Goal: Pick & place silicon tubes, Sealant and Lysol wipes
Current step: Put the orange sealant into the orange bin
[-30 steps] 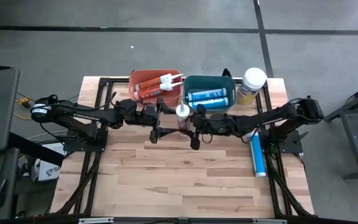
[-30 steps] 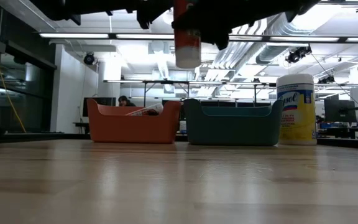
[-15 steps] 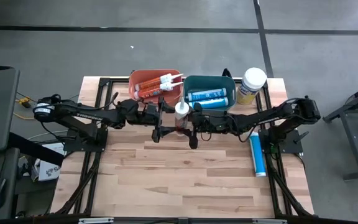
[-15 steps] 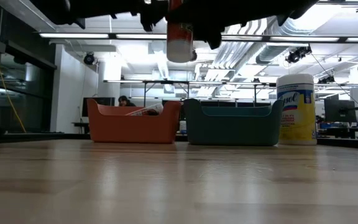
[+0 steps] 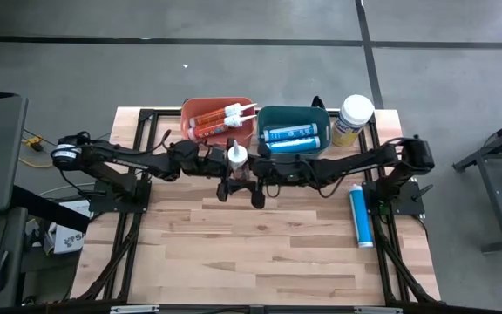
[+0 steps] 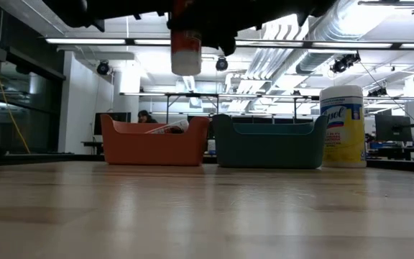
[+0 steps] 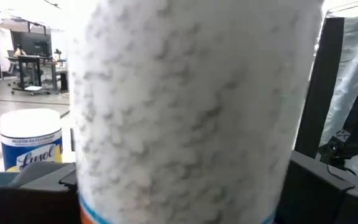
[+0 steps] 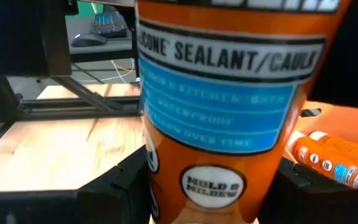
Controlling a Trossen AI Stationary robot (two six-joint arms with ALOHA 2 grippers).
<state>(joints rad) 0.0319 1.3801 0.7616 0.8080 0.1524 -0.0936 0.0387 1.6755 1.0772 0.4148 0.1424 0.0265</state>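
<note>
Right wrist view, glossy orange cylindrical sealant tube

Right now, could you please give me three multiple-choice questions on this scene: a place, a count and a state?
1. The wipes canister is: A in the teal bin; B beside the teal bin; C on the floor.
2. The blue tubes in the teal bin number: A two; B four; C none.
3. The orange tube between the arms is: A resting on the table; B held aloft; C inside the teal bin.
B, it stands outside the bin; A, two lie together; B, the right gripper holds it.
</note>
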